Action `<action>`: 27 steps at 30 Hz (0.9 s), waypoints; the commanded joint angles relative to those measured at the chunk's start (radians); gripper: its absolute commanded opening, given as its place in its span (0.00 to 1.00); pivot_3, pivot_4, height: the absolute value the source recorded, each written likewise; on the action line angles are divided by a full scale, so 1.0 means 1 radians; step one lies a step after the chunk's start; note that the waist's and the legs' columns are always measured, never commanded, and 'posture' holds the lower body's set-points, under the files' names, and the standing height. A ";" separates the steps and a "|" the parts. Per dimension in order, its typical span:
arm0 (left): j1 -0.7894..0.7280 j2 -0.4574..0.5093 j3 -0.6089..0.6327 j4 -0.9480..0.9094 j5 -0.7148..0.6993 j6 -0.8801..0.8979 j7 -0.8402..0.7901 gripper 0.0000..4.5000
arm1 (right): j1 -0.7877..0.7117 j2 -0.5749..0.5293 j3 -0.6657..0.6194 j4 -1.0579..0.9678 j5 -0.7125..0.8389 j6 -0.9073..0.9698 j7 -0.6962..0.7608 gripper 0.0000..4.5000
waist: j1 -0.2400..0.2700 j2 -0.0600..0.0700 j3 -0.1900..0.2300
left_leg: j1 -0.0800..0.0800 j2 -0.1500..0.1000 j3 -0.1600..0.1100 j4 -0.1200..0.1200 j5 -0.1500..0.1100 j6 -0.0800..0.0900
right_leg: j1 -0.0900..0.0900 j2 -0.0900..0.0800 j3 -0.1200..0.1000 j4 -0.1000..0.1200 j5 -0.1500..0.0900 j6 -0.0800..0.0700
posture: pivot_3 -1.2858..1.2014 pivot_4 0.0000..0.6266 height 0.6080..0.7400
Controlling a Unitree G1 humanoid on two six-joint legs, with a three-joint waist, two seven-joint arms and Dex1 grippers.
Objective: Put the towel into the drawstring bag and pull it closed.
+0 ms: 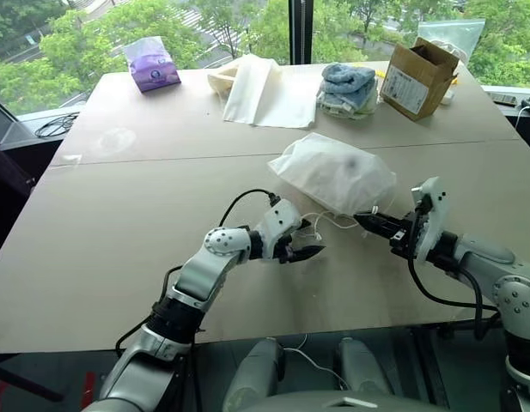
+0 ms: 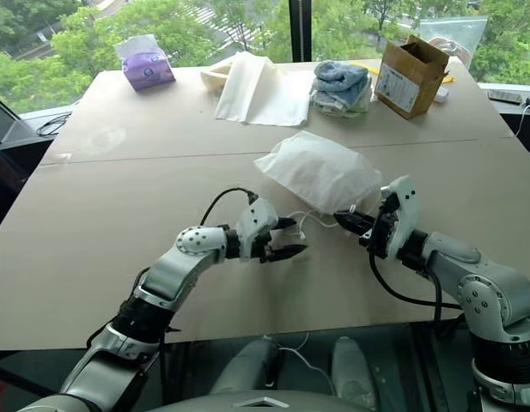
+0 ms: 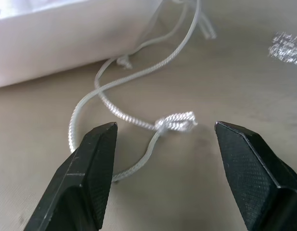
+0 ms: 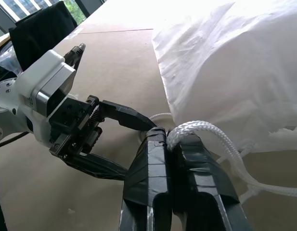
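Cords (image 3: 138, 122) trail from the drawstring bag (image 1: 333, 172), which lies on your worktop (image 1: 118, 223) with its long axis across you and its gathered mouth pointing toward you. Your right tool (image 4: 170, 144) is clamped on a cord; your left tool (image 3: 162, 159) stands apart around the knot.

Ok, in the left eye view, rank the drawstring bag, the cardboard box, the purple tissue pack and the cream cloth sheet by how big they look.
1. Drawstring bag, nearest the camera, which flatters it.
2. Cream cloth sheet, close behind; unsure against the bag.
3. Cardboard box.
4. Purple tissue pack, smallest.
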 commanded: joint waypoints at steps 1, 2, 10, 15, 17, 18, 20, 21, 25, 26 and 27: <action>-0.005 -0.055 -0.009 0.105 0.012 -0.069 0.010 0.73 | -0.005 0.003 -0.001 -0.028 0.000 -0.028 -0.005 0.00 | 0.003 0.000 0.000 | 0.000 0.000 0.000 0.000 0.000 0.000 | 0.000 0.000 0.000 0.000 0.000 0.000 | 0.52 0.24 1.00; -0.012 -0.068 -0.017 0.149 0.024 -0.097 0.007 0.73 | -0.008 0.004 0.000 -0.026 0.000 -0.029 -0.006 0.00 | 0.003 0.000 0.000 | 0.000 0.000 0.000 0.000 0.000 0.000 | 0.000 0.000 0.000 0.000 0.000 0.000 | 0.52 0.24 1.00; -0.059 -0.122 -0.039 0.290 0.072 -0.213 -0.022 0.73 | -0.001 -0.003 -0.003 -0.030 0.000 -0.032 -0.016 0.00 | 0.025 0.001 -0.002 | 0.001 0.000 0.000 0.001 0.000 0.000 | 0.002 0.000 -0.001 0.000 0.000 0.000 | 0.52 0.24 1.00; -0.060 -0.093 -0.050 0.323 0.124 -0.243 -0.023 0.56 | 0.012 0.006 -0.005 -0.044 0.001 -0.036 -0.031 0.00 | 0.024 0.001 -0.002 | 0.002 -0.001 -0.001 0.001 0.000 0.000 | 0.003 0.000 -0.001 0.000 0.000 0.000 | 0.52 0.24 1.00; -0.058 -0.072 -0.062 0.333 0.152 -0.271 -0.026 0.33 | 0.015 0.006 -0.004 -0.045 0.001 -0.038 -0.036 0.00 | 0.022 0.001 -0.002 | 0.003 -0.001 -0.001 0.001 0.000 0.000 | 0.004 0.000 -0.001 0.001 0.000 0.000 | 0.52 0.24 1.00; -0.056 -0.068 -0.062 0.336 0.153 -0.277 -0.025 0.26 | 0.016 0.006 -0.004 -0.045 0.001 -0.039 -0.038 0.00 | 0.021 0.001 -0.002 | 0.003 -0.001 -0.001 0.001 0.000 0.000 | 0.004 0.000 -0.001 0.000 0.000 0.000 | 0.52 0.24 1.00; -0.052 -0.069 -0.050 0.338 0.145 -0.274 -0.017 0.06 | 0.014 0.006 -0.003 -0.042 0.001 -0.040 -0.039 0.00 | 0.020 0.001 -0.003 | 0.004 0.000 -0.001 0.001 0.000 0.000 | 0.004 0.000 -0.001 0.001 0.001 0.000 | 0.52 0.24 1.00; -0.051 -0.070 -0.042 0.337 0.142 -0.273 -0.013 0.00 | 0.012 0.006 -0.002 -0.040 0.000 -0.040 -0.039 0.00 | 0.019 0.001 -0.003 | 0.004 0.000 -0.001 0.001 0.000 0.000 | 0.004 0.000 -0.001 0.001 0.001 0.000 | 0.52 0.24 1.00; -0.035 -0.080 0.018 0.303 0.102 -0.290 0.023 0.00 | 0.008 0.005 -0.001 -0.028 -0.007 -0.043 -0.041 0.00 | 0.017 0.001 -0.003 | 0.005 0.000 -0.001 0.001 0.000 0.000 | 0.004 0.001 -0.001 0.001 0.001 -0.001 | 0.52 0.24 1.00; -0.027 -0.085 0.045 0.281 0.085 -0.308 0.040 0.00 | 0.008 0.005 -0.003 -0.021 -0.015 -0.046 -0.045 0.00 | 0.016 0.001 -0.003 | 0.005 0.001 -0.001 0.001 0.000 0.000 | 0.004 0.001 -0.001 0.001 0.001 -0.001 | 0.52 0.24 1.00; -0.020 -0.090 0.068 0.261 0.072 -0.327 0.056 0.00 | 0.008 0.004 -0.005 -0.014 -0.024 -0.050 -0.050 0.00 | 0.013 0.001 -0.003 | 0.005 0.001 -0.001 0.001 0.000 0.000 | 0.004 0.001 0.000 0.001 0.001 -0.001 | 0.52 0.24 1.00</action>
